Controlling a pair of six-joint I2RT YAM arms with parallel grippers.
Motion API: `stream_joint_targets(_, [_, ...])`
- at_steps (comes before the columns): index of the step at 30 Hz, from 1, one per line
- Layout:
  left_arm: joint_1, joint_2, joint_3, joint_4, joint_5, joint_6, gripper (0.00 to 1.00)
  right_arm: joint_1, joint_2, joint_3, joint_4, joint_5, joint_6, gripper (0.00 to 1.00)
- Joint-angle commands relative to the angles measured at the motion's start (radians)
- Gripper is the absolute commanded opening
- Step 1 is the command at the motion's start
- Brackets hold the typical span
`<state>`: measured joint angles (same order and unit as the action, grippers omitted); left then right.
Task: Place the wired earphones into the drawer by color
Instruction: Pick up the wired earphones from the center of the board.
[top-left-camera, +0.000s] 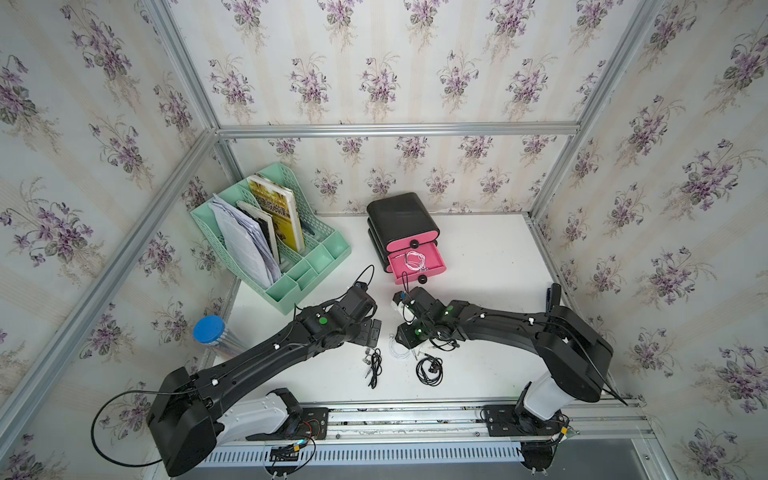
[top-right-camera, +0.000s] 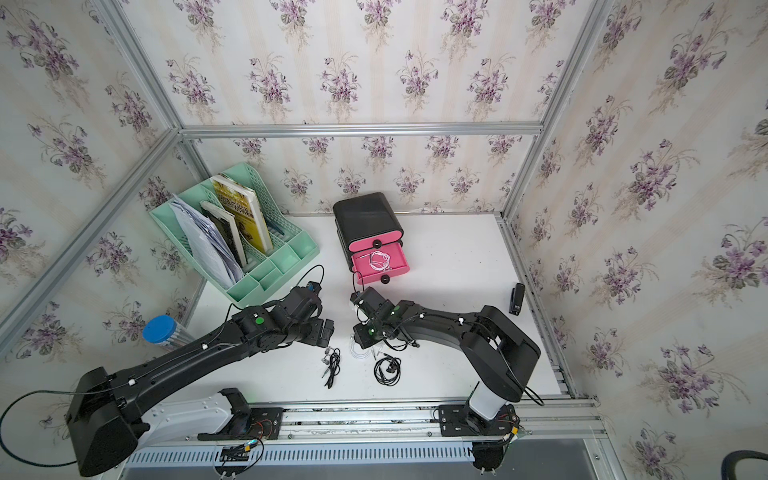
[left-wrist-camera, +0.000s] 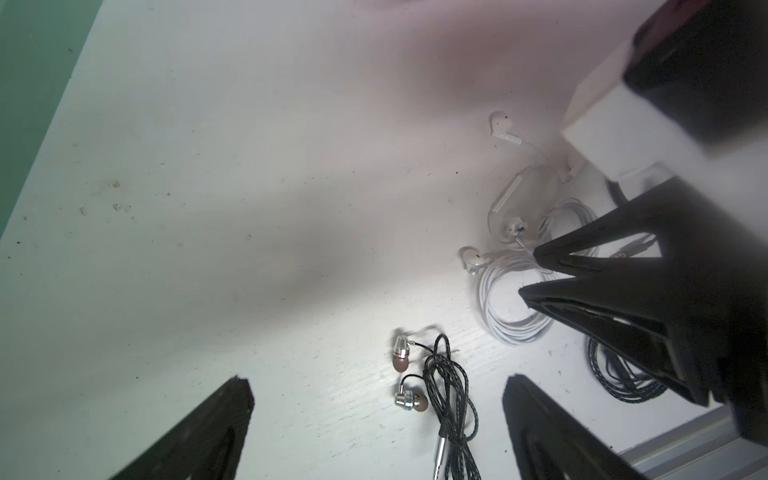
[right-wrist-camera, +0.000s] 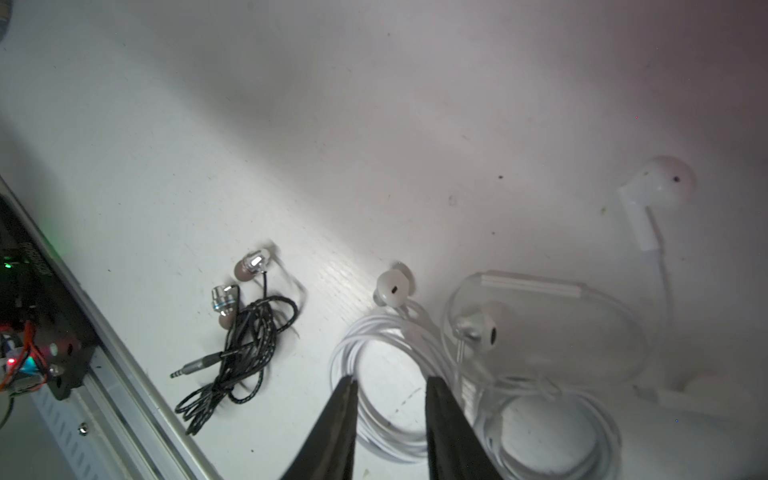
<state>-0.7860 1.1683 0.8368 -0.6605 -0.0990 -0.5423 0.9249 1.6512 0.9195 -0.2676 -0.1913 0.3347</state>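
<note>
White earphones (left-wrist-camera: 487, 303) lie near the table (top-left-camera: 478, 386) front edge; right jaws narrowly apart over them, left jaws spread wide.

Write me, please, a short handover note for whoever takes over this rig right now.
Left gripper: open, empty, above the table near the long black bundle.
Right gripper: fingers apart, straddling a cable loop of the white earphones on the table, not clamped.
Done: one white set lies in the open lower drawer; upper drawer shut.
To do: those white earphones, the long black bundle and the round black coil, all on the table. No red set in view.
</note>
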Motion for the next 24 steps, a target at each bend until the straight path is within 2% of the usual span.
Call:
stream_joint_targets(1, [0.001, -0.004, -0.005, -0.007, -0.021, -0.013, 0.99, 0.004, 0.026, 0.019, -0.042, 0.054, -0.039, 0.33])
stream_joint_targets(17, [0.001, -0.003, -0.022, -0.001, -0.028, -0.016, 0.99, 0.028, 0.086, 0.049, -0.105, 0.119, -0.06, 0.3])
stream_joint_targets(20, [0.001, -0.006, -0.023, -0.002, -0.031, -0.016, 0.99, 0.035, 0.096, 0.053, -0.113, 0.131, -0.064, 0.27])
stream_joint_targets(24, [0.001, -0.007, -0.026, -0.002, -0.034, -0.018, 0.99, 0.037, 0.101, 0.059, -0.115, 0.133, -0.066, 0.18])
